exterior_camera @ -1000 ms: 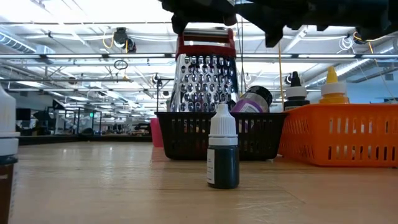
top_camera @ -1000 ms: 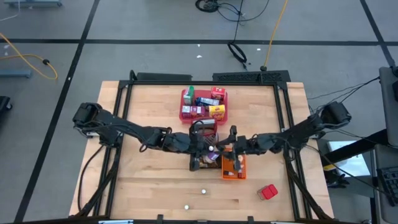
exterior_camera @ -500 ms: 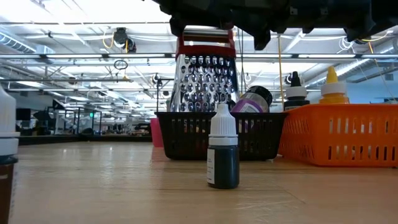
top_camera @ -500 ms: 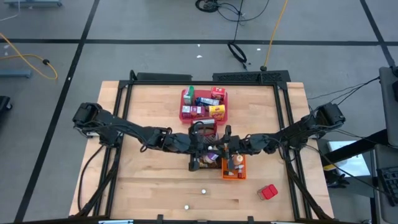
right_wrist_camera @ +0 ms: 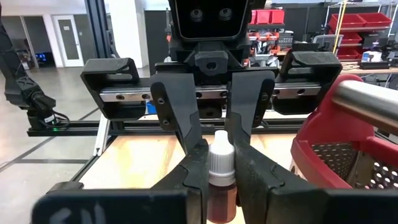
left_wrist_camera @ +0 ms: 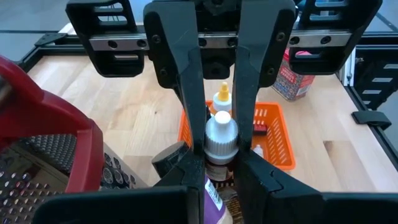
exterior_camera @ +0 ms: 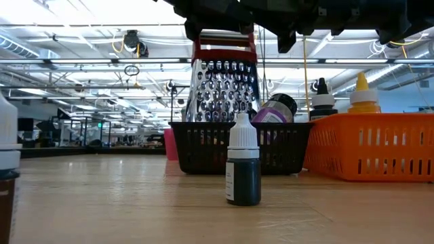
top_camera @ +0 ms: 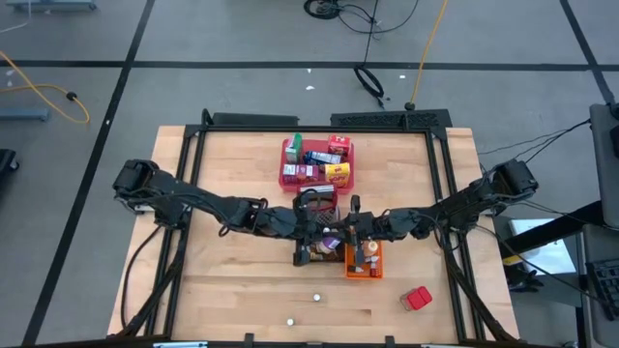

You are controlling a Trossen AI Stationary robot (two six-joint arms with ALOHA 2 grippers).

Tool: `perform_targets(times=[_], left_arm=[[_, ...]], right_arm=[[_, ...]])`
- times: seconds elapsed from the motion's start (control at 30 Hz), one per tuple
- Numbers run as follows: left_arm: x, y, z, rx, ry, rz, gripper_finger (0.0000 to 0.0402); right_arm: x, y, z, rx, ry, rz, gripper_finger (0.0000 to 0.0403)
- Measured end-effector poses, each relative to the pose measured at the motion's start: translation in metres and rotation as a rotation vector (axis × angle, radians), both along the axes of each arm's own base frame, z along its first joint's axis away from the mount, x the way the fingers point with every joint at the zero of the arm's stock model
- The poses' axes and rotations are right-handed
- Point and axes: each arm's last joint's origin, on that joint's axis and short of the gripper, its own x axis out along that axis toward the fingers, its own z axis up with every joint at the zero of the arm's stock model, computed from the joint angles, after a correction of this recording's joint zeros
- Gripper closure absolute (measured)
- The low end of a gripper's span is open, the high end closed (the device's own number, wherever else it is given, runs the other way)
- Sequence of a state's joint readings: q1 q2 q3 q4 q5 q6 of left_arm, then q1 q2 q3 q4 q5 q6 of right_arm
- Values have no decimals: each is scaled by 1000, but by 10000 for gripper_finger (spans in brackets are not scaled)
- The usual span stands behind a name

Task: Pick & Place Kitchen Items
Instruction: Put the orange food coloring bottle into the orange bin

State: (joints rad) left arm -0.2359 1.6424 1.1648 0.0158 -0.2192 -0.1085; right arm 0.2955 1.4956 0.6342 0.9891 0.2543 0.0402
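Note:
A small brown bottle (left_wrist_camera: 221,140) with a white cap is held upright between my two grippers, above the black wire basket (top_camera: 317,242) and beside the orange bin (top_camera: 364,259). My left gripper (left_wrist_camera: 221,167) comes from the table's left and my right gripper (right_wrist_camera: 221,167) from the right; both are shut on the bottle. Several grocery boxes lie in the red tray (top_camera: 317,162). A red box (top_camera: 417,298) lies near the right front. A dark white-capped bottle (exterior_camera: 243,163) stands on the table. My left gripper pinches the bottle's brown body (left_wrist_camera: 219,168) just below the cap between its two fingers, coming slanted down from the table's left. The bottle stands upright and lifted clear. My right gripper pinches the same bottle at the cap's lower part and neck (right_wrist_camera: 221,169), coming level from the table's right, facing the left gripper.
The wire basket holds a metal grater (exterior_camera: 224,88) with a red handle and a purple jar (exterior_camera: 274,108) with a black lid. The orange bin (exterior_camera: 369,146) holds a black-tipped and a yellow-tipped bottle. Another bottle (exterior_camera: 5,169) stands near the front. Bare wood lies left and right of the middle.
My right gripper has slid a short way toward the table's left, closing in on the left gripper and the bottle it holds, then has stayed there. The left gripper and the bottle have kept still.

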Motion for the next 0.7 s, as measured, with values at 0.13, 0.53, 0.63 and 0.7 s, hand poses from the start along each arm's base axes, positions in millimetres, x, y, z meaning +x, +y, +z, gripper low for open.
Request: perform_targets(times=[0.13,0.53,0.63,0.7], left_arm=[[0,0,0,0,0,0,348],[0,0,-1,3,8,-3,256],[-1,0,-2,3,23,-10,239],[-2,-1,-3,6,39,-12,230]], right_arm=[[0,0,0,0,1,0,361],[-7,1,2,-18,56,4,361],[-15,2,8,-20,60,17,361],[-23,4,9,-24,75,32,361]])
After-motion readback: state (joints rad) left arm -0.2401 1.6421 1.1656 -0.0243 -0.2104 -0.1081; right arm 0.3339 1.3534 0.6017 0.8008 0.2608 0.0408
